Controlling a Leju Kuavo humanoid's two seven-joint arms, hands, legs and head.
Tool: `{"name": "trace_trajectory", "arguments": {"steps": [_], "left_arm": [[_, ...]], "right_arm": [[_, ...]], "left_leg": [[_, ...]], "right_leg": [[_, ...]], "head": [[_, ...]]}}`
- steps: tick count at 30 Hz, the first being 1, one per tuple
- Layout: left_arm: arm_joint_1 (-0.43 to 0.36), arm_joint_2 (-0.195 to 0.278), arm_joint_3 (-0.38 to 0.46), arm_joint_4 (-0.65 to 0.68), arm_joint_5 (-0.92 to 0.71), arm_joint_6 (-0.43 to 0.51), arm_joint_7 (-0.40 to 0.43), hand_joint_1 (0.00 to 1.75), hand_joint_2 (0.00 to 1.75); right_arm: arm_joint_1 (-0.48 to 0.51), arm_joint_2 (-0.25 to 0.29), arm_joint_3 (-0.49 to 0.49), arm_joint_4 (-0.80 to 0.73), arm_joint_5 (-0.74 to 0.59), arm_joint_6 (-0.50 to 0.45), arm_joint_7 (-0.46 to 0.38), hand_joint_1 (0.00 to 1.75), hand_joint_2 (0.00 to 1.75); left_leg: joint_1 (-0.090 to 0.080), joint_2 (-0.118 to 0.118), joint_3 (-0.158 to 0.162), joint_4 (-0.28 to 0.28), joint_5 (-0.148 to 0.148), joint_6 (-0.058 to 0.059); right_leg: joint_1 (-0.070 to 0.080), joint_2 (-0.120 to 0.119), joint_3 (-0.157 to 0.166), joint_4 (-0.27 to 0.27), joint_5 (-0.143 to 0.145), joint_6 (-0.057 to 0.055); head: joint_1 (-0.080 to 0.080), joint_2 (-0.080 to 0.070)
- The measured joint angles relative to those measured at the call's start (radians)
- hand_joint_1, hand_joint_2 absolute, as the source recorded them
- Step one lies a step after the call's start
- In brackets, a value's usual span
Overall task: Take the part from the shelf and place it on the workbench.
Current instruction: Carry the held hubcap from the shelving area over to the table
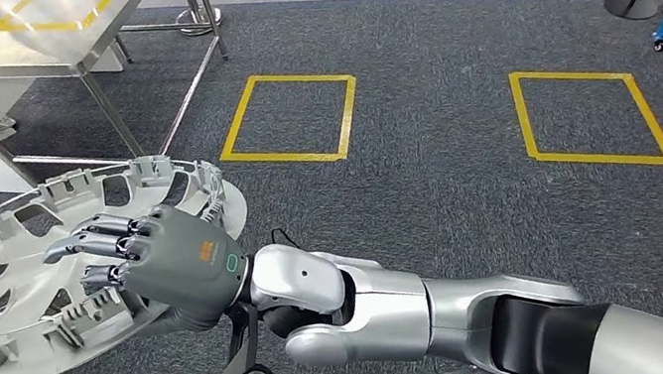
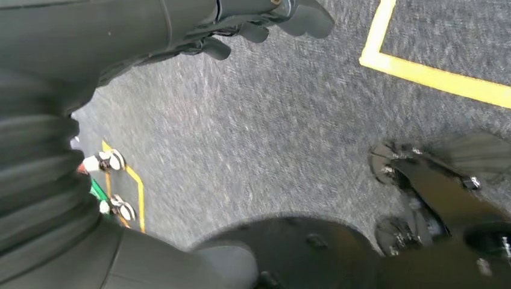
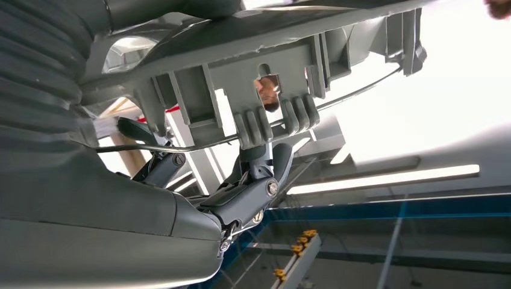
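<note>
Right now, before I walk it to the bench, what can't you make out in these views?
- Part, head view: its left side is cut off by the picture's edge.
- Right hand, head view: the palm and thumb are hidden behind its own back.
- Workbench, head view: most of its top is cut off.
- Left hand, left wrist view: blurred, so its state is unclear.

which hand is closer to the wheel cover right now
Right. The right hand grips the wheel cover at its rim. The left hand hangs over the carpet floor, away from the cover.

Even bright light; left wrist view blurred.
</note>
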Motion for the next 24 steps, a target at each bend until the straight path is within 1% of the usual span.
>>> {"name": "trace_trajectory", "arguments": {"steps": [1, 2, 3, 4, 5, 6, 7, 8, 9, 10, 11, 12, 13, 14, 15, 16, 17, 18, 19, 20, 21, 22, 23, 24], "left_arm": [[-0.001, 0.0, 0.0, 0.0, -0.001, 0.0, 0.0, 0.0, 1.75], [-0.002, 0.0, 0.0, 0.0, -0.001, 0.0, 0.0, 0.0, 1.75], [-0.002, 0.001, 0.0, 0.0, -0.001, 0.0, 0.0, 0.0, 1.75], [-0.001, 0.001, 0.0, 0.0, -0.001, 0.0, 0.0, 0.0, 1.75], [0.0, 0.002, 0.0, 0.0, -0.002, 0.0, 0.0, 0.0, 1.75], [0.0, 0.003, 0.0, 0.0, -0.002, 0.0, 0.0, 0.0, 1.75], [-0.001, 0.003, 0.0, 0.0, -0.002, 0.0, 0.0, 0.0, 1.75], [-0.002, 0.003, 0.0, 0.0, -0.001, 0.0, 0.0, 0.0, 1.75], [-0.003, 0.002, 0.0, 0.0, -0.001, 0.0, 0.0, 0.0, 1.75], [-0.003, 0.002, 0.0, 0.0, -0.001, 0.0, 0.001, 0.0, 1.75], [-0.003, 0.002, 0.0, -0.001, -0.001, 0.0, 0.001, 0.0, 1.75], [-0.001, 0.002, 0.0, 0.0, -0.001, 0.0, 0.002, 0.0, 1.75], [0.0, 0.002, 0.0, 0.0, -0.001, 0.0, 0.003, 0.0, 1.75], [0.0, 0.002, 0.0, 0.0, -0.001, 0.0, 0.004, 0.0, 1.75], [-0.001, 0.002, 0.0, 0.0, -0.001, 0.0, 0.004, 0.0, 1.75], [-0.003, 0.002, 0.0, 0.0, -0.001, 0.0, 0.005, 0.0, 1.75], [-0.005, 0.002, 0.001, 0.0, -0.001, 0.0, 0.005, 0.0, 1.75], [-0.005, 0.002, 0.001, 0.0, -0.001, 0.0, 0.005, 0.0, 1.75], [-0.004, 0.002, 0.001, 0.0, -0.001, 0.0, 0.006, 0.0, 1.75], [-0.004, 0.002, 0.002, 0.0, -0.001, 0.0, 0.006, 0.0, 1.75], [-0.004, 0.002, 0.002, 0.0, -0.001, 0.0, 0.006, 0.0, 1.75], [-0.004, 0.002, 0.002, 0.0, -0.001, 0.0, 0.006, 0.0, 1.75], [-0.006, 0.001, 0.002, 0.0, -0.001, 0.0, 0.006, 0.0, 1.75], [-0.007, 0.001, 0.002, 0.0, -0.001, 0.0, 0.006, 0.0, 1.75]], "right_arm": [[0.0, 0.0, 0.0, 0.0, 0.001, 0.0, 0.0, 1.75, 1.75], [0.001, -0.001, 0.0, 0.0, 0.002, 0.0, -0.001, 1.75, 1.75], [0.002, -0.001, 0.0, 0.0, 0.002, 0.001, -0.001, 1.75, 1.75], [0.003, -0.001, 0.0, 0.0, 0.002, 0.001, -0.001, 1.75, 1.75], [0.003, -0.001, 0.0, 0.0, 0.002, 0.001, -0.001, 1.75, 1.75], [0.003, -0.001, 0.0, 0.0, 0.002, 0.001, -0.001, 1.75, 1.75], [0.003, -0.001, 0.0, 0.0, 0.002, 0.001, -0.001, 1.75, 1.75], [0.003, -0.001, 0.0, 0.0, 0.002, 0.002, -0.001, 1.75, 1.75], [0.002, -0.001, -0.001, -0.001, 0.002, 0.002, -0.001, 1.75, 1.75], [0.002, -0.001, -0.001, -0.001, 0.003, 0.002, -0.001, 1.75, 1.75], [0.002, -0.001, -0.001, -0.001, 0.003, 0.002, 0.0, 1.75, 1.75], [0.002, -0.001, -0.001, -0.002, 0.003, 0.003, 0.001, 1.75, 1.75], [0.002, -0.001, -0.001, -0.002, 0.003, 0.003, 0.002, 1.75, 1.75], [0.002, -0.001, -0.002, -0.003, 0.003, 0.003, 0.003, 1.75, 1.75], [0.002, -0.001, -0.002, -0.004, 0.003, 0.003, 0.005, 1.75, 1.75], [0.002, -0.002, -0.003, -0.004, 0.004, 0.004, 0.006, 1.75, 1.75], [0.003, -0.003, -0.003, -0.004, 0.005, 0.004, 0.007, 1.75, 1.75], [0.004, -0.004, -0.003, -0.004, 0.005, 0.004, 0.008, 1.75, 1.75], [0.004, -0.005, -0.003, -0.004, 0.006, 0.004, 0.008, 1.75, 1.75], [0.004, -0.005, -0.003, -0.004, 0.006, 0.005, 0.008, 1.75, 1.75], [0.004, -0.006, -0.003, -0.004, 0.006, 0.006, 0.008, 1.75, 1.75], [0.003, -0.006, -0.004, -0.004, 0.006, 0.006, 0.008, 1.75, 1.75], [0.002, -0.006, -0.004, -0.004, 0.007, 0.007, 0.007, 1.75, 1.75], [0.001, -0.006, -0.005, -0.004, 0.007, 0.007, 0.007, 1.75, 1.75]], "left_leg": [[0.001, 0.012, -0.029, 0.064, -0.032, -0.004], [0.001, 0.017, -0.053, 0.12, -0.053, -0.008], [0.002, 0.02, -0.063, 0.149, -0.057, -0.012], [0.003, 0.024, -0.054, 0.141, -0.043, -0.015], [0.004, 0.031, -0.027, 0.094, -0.015, -0.017], [0.004, 0.049, 0.012, 0.026, 0.015, -0.017], [0.001, 0.07, 0.047, -0.036, 0.034, -0.014], [-0.001, 0.085, 0.07, -0.08, 0.045, -0.006], [-0.003, 0.094, 0.079, -0.101, 0.047, 0.003], [-0.005, 0.088, 0.078, -0.103, 0.044, 0.013], [-0.005, 0.076, 0.075, -0.103, 0.047, 0.022], [-0.004, 0.066, 0.074, -0.104, 0.049, 0.029], [-0.002, 0.056, 0.073, -0.105, 0.051, 0.035], [0.001, 0.047, 0.072, -0.106, 0.054, 0.041], [0.002, 0.037, 0.07, -0.106, 0.057, 0.045], [0.003, 0.026, 0.067, -0.106, 0.058, 0.048], [0.003, 0.015, 0.065, -0.106, 0.06, 0.05], [0.003, 0.002, 0.063, -0.106, 0.061, 0.05], [0.003, -0.01, 0.062, -0.106, 0.063, 0.049], [0.003, -0.023, 0.062, -0.105, 0.064, 0.047], [0.003, -0.036, 0.061, -0.105, 0.066, 0.045], [0.003, -0.048, 0.059, -0.104, 0.068, 0.041], [0.004, -0.06, 0.056, -0.104, 0.071, 0.035], [0.005, -0.07, 0.052, -0.104, 0.074, 0.029]], "right_leg": [[0.001, -0.012, -0.001, 0.0, 0.0, -0.003], [0.001, -0.025, -0.001, 0.0, -0.001, -0.003], [0.001, -0.037, -0.002, 0.001, -0.001, -0.003], [0.0, -0.049, -0.002, 0.002, -0.002, -0.002], [-0.001, -0.06, -0.002, 0.004, -0.003, 0.0], [-0.001, -0.07, -0.002, 0.007, -0.006, 0.003], [0.002, -0.078, -0.003, 0.013, -0.01, 0.009], [0.005, -0.086, -0.005, 0.018, -0.013, 0.014], [0.009, -0.094, -0.006, 0.022, -0.016, 0.019], [0.012, -0.102, -0.006, 0.024, -0.017, 0.023], [0.012, -0.111, -0.005, 0.024, -0.018, 0.026], [0.01, -0.106, -0.005, 0.028, -0.022, 0.032], [0.006, -0.087, -0.01, 0.042, -0.034, 0.039], [0.003, -0.063, -0.022, 0.074, -0.055, 0.045], [0.0, -0.034, -0.045, 0.125, -0.084, 0.05], [-0.001, -0.016, -0.074, 0.188, -0.115, 0.053], [-0.001, -0.009, -0.103, 0.248, -0.138, 0.055], [-0.001, -0.006, -0.122, 0.285, -0.146, 0.055], [-0.002, -0.004, -0.123, 0.286, -0.134, 0.053], [-0.002, 0.0, -0.107, 0.251, -0.106, 0.05], [-0.003, 0.015, -0.077, 0.187, -0.07, 0.045], [-0.005, 0.04, -0.046, 0.121, -0.044, 0.039], [-0.005, 0.062, -0.023, 0.07, -0.027, 0.036], [-0.005, 0.079, -0.01, 0.039, -0.021, 0.034]], "head": [[-0.001, 0.0], [-0.001, 0.0], [-0.001, 0.0], [-0.001, 0.0], [-0.001, 0.0], [-0.001, 0.0], [-0.003, 0.0], [-0.002, 0.0], [-0.001, 0.0], [-0.001, 0.0], [0.001, 0.0], [0.001, 0.0], [0.001, 0.0], [0.003, 0.0], [0.005, 0.0], [0.007, 0.0], [0.008, 0.0], [0.009, 0.0], [0.009, 0.0], [0.009, 0.0], [0.009, 0.0], [0.008, 0.0], [0.008, 0.0], [0.008, 0.0]]}}
